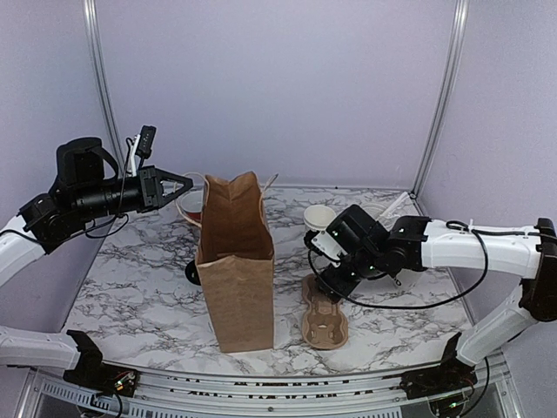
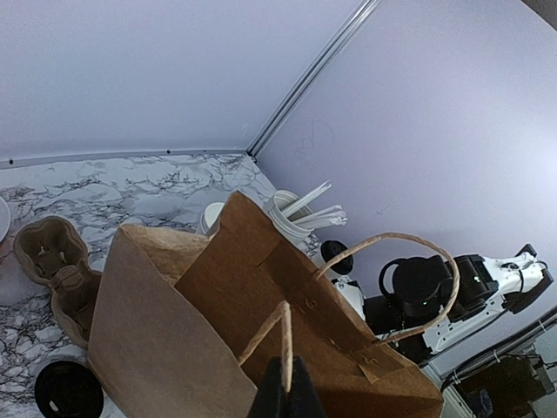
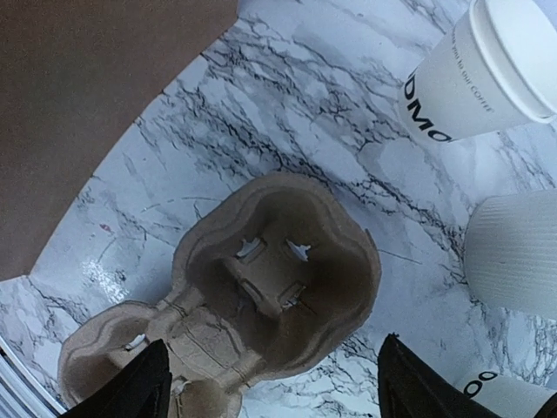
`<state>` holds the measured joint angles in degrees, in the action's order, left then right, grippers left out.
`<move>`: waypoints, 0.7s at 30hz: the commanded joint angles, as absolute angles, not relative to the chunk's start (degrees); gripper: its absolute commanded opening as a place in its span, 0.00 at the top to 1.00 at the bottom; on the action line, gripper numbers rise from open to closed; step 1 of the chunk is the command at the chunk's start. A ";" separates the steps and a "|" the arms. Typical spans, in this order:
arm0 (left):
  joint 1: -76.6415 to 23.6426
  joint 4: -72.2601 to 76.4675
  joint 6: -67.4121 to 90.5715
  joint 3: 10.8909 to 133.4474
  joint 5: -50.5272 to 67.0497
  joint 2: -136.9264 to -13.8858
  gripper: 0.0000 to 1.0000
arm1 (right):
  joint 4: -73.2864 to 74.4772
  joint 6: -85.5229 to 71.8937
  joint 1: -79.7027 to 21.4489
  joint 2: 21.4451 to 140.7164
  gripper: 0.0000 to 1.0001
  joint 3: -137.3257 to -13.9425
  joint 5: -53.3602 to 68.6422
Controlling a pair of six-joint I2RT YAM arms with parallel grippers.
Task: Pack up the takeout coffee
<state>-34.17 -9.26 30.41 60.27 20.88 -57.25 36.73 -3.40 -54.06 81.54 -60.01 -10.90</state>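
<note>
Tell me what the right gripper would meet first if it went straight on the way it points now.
The right gripper would probably meet the cardboard cup carrier, seen between its open jaws.

The counter (image 1: 139, 287) is white marble veined in grey, the bag (image 1: 237, 279) plain brown, the carrier (image 3: 278, 261) tan, the cup (image 3: 474, 78) white with black lettering, the tumbler (image 3: 513, 252) ribbed white, the lid (image 2: 68, 389) and left tool (image 1: 187, 183) black.

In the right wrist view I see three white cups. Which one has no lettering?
The ribbed tumbler at the right edge: its side is plain. The top cup and the bottom-corner cup both carry black lettering.
</note>
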 commanded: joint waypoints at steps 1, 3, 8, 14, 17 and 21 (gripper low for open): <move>-31.85 -10.05 30.41 62.63 26.73 -58.62 1.00 | 38.35 -2.36 -55.78 84.97 0.21 -59.51 -10.72; -31.12 -10.03 30.56 62.81 27.92 -59.00 1.00 | 38.56 -1.85 -56.93 86.57 0.21 -59.28 -10.81; -29.79 -10.14 30.83 63.06 29.65 -59.62 1.00 | 38.50 -0.79 -58.60 89.61 0.20 -58.81 -10.27; -28.36 -10.43 30.80 63.87 30.93 -60.19 1.00 | 38.06 0.26 -58.97 91.50 0.20 -58.69 -9.49; -28.31 -10.49 30.84 64.26 30.98 -60.66 1.00 | 37.29 0.85 -58.95 92.36 0.20 -59.53 -8.21; -28.36 -10.49 30.83 64.75 31.24 -61.31 0.98 | 35.56 1.03 -58.85 93.36 0.20 -61.06 -6.38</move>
<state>-28.71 -9.72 30.83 62.78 30.06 -60.62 37.91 0.27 -58.65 92.33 -58.35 -8.49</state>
